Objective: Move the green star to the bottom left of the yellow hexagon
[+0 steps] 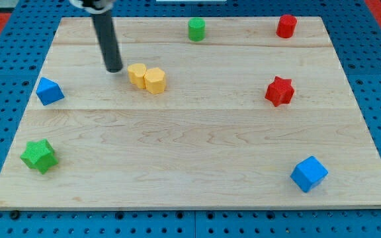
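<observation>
The green star (40,156) lies near the board's bottom left corner. The yellow hexagon (155,80) sits in the upper middle-left, touching a second yellow block (137,74) on its left. My tip (114,68) stands just left of that second yellow block, a small gap apart, and far above and to the right of the green star.
A blue block (49,90) sits at the left edge. A green cylinder (196,29) and a red cylinder (286,26) stand along the top. A red star (280,90) is at the right, a blue cube (309,174) at the bottom right. The wooden board (190,165) lies on blue pegboard.
</observation>
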